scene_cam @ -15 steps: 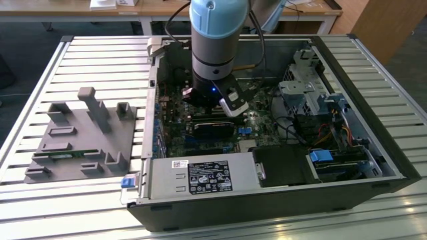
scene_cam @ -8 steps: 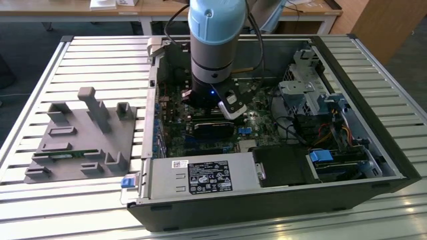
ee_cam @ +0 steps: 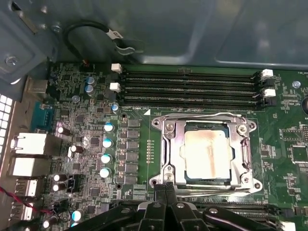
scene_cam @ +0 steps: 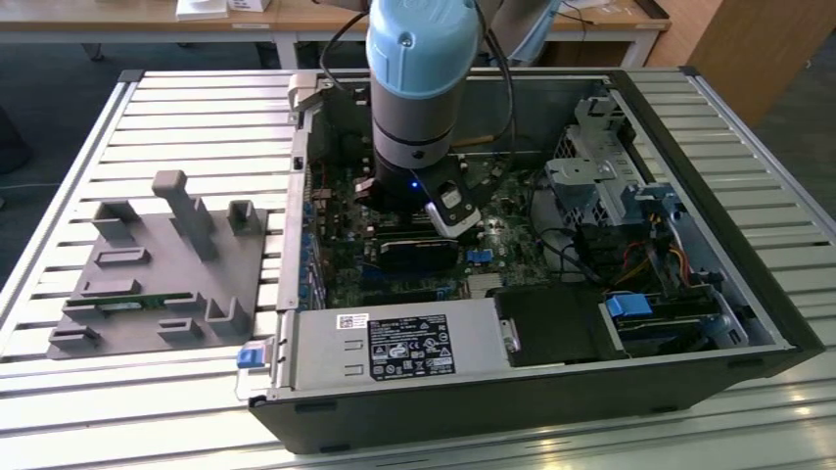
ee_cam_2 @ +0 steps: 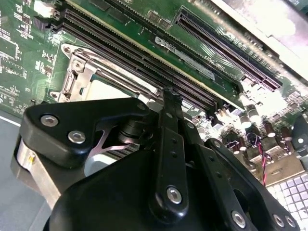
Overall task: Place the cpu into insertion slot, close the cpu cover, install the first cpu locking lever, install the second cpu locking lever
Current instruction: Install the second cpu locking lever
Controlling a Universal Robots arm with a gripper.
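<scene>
- Computer case [scene_cam: 731, 294]: open dark sheet-metal box; green circuit board [ee_cam: 86, 120] inside it.
- Gripper [ee_cam: 166, 187]: black, matte, bolted links; fingers [ee_cam_2: 169, 103] pressed together, clamping nothing, tip at the cpu cover's edge.
- cpu cover [ee_cam: 168, 144]: thin square silver frame, shut flat over the insertion slot, beside the long black memory slots [ee_cam: 192, 86].
- cpu [ee_cam: 207, 154]: flat square, dull silver top, seated inside the cover's window, just beyond the fingertips.

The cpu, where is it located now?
In the first wrist view the cpu sits in its socket under the cpu cover, beside the memory slots.
</scene>
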